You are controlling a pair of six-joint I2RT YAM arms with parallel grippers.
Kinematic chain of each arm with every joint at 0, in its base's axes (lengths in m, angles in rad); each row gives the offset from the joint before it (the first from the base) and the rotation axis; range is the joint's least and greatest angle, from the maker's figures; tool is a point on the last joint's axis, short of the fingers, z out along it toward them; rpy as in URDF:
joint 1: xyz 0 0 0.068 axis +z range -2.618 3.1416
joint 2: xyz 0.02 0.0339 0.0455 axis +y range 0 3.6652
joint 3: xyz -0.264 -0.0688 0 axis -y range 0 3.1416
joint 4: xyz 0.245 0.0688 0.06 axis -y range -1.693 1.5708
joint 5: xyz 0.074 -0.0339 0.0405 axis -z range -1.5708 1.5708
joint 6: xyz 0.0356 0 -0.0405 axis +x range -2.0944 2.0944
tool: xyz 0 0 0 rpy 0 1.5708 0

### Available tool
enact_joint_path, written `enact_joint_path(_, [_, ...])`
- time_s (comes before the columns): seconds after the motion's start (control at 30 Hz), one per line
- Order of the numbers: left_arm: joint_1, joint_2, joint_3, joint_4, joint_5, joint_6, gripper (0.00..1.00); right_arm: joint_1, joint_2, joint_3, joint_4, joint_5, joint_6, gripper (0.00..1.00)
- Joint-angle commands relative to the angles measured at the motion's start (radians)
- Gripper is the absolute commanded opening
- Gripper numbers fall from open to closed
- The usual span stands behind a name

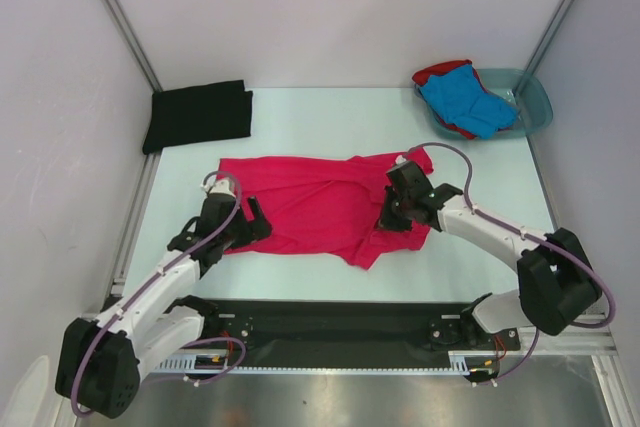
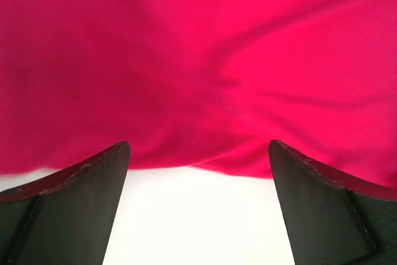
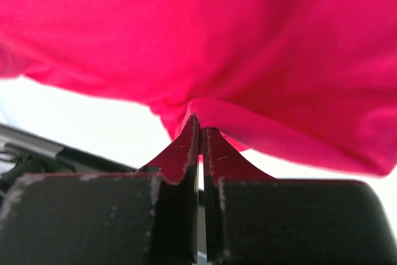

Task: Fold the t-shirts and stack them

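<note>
Two-arm fold of the magenta-pink t-shirt [image 1: 320, 209], which lies spread and rumpled at the middle of the surface [image 1: 330, 117]. The left end effector [image 2: 198, 150] stands spread wide at the shirt's near-left hem, with the cloth edge just ahead of its tips and nothing between them. The right end effector [image 3: 200, 122] is pressed together, pinching a small ridge of the same pink cloth near the shirt's right side. The black t-shirt [image 1: 198, 115] lies folded at the far-left corner. The blue t-shirt [image 1: 465, 107] and red t-shirt [image 1: 440, 72] lie heaped in the teal basin [image 1: 535, 97] at the far right.

The step in hand appears to be securing both sides of the pink shirt for a fold. To do it well, the left tips should probably slide far enough over the hem to take a full bite of cloth before closing. Both arms should then rise together and level, holding the cloth lightly taut between them. The right pinch looks shallow, so a sharp pull could free it. Whether it holds one layer or several cannot be told.
</note>
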Motion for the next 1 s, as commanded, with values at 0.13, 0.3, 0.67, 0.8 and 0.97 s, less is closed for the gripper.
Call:
enact_joint_path(0.13, [-0.041, 0.096, 0.003, 0.393, 0.604, 0.058, 1.00, -0.053, 0.078, 0.086, 0.042, -0.040, -0.107, 0.00])
enact_joint_path(0.3, [-0.226, 0.331, 0.074, 0.526, 0.660, 0.006, 1.00, -0.059, 0.072, 0.074, 0.044, -0.035, -0.113, 0.00])
enact_joint_path(0.67, [-0.577, 0.486, 0.226, 0.528, 0.303, -0.219, 1.00, -0.088, 0.012, 0.040, 0.027, 0.000, -0.129, 0.00])
enact_joint_path(0.8, [-0.630, 0.463, 0.226, 0.485, 0.075, -0.278, 1.00, -0.096, 0.000, 0.033, 0.019, 0.018, -0.142, 0.00])
enact_joint_path(0.97, [-0.671, 0.443, 0.102, 0.590, -0.096, -0.529, 1.00, -0.099, -0.016, 0.028, 0.013, 0.037, -0.147, 0.00])
